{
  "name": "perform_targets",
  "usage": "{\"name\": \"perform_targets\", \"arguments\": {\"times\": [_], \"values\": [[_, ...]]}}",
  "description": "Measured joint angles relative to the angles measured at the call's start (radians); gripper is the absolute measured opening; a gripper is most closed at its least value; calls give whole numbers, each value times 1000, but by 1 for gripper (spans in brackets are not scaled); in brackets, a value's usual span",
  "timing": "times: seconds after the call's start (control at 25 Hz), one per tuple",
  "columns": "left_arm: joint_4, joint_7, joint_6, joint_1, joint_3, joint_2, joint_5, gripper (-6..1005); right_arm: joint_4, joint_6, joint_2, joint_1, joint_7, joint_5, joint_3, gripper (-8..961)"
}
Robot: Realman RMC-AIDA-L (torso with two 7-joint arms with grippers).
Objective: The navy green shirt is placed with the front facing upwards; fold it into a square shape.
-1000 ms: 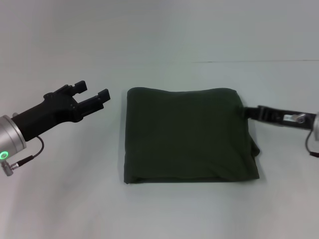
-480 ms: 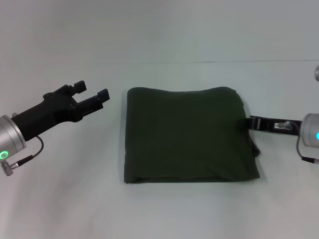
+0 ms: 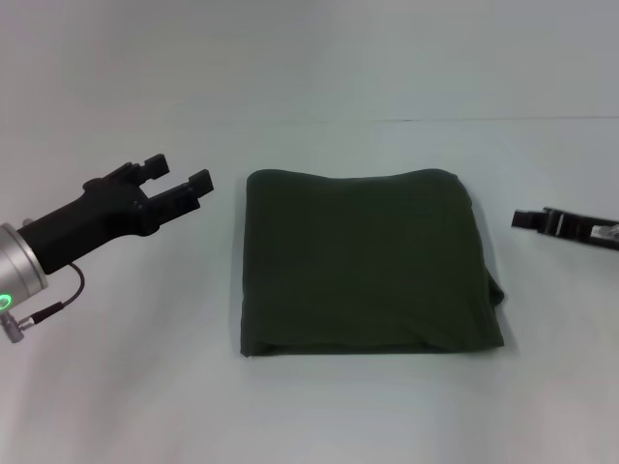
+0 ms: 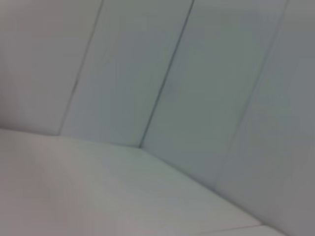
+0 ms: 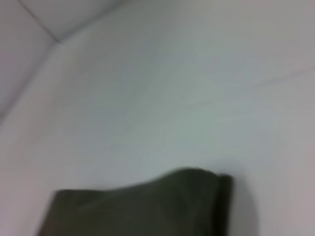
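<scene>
The navy green shirt [image 3: 363, 261] lies folded into a rough square at the middle of the white table, plain green side up, with no lettering showing. Its lower right edge bulges out a little. My left gripper [image 3: 178, 175] is open and empty, hovering just left of the shirt's far left corner, apart from it. My right gripper [image 3: 527, 219] is at the right edge of the head view, a short way right of the shirt and not touching it. The right wrist view shows a corner of the shirt [image 5: 147, 209]. The left wrist view shows no shirt.
The white table [image 3: 126, 387] surrounds the shirt on all sides. A pale panelled wall [image 4: 206, 83] stands behind the table's far edge.
My right gripper has drawn back to the right, from the shirt's right edge to a gap away from it. The left arm and the shirt have not moved.
</scene>
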Motion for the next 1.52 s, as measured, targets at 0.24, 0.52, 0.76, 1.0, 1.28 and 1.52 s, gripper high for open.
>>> {"name": "perform_targets", "arguments": {"times": [0.24, 0.52, 0.76, 1.0, 1.28, 1.52], "values": [[33, -22, 182, 22, -5, 6, -3, 875, -91, -248, 14, -62, -122, 56, 79, 15], [137, -44, 454, 67, 15, 10, 67, 874, -75, -576, 6, -120, -386, 75, 150, 189], [176, -52, 530, 82, 30, 3, 152, 875, -74, -725, 19, -151, -580, 33, 139, 434], [187, -109, 546, 83, 95, 0, 203, 875, -74, -748, 25, -144, -627, -33, 132, 586], [188, -113, 546, 77, 145, -3, 208, 874, -77, -751, 21, -135, -641, -40, 130, 707], [183, -113, 539, 62, 161, -3, 209, 874, -75, -740, 18, -115, -627, -41, 120, 741]]}}
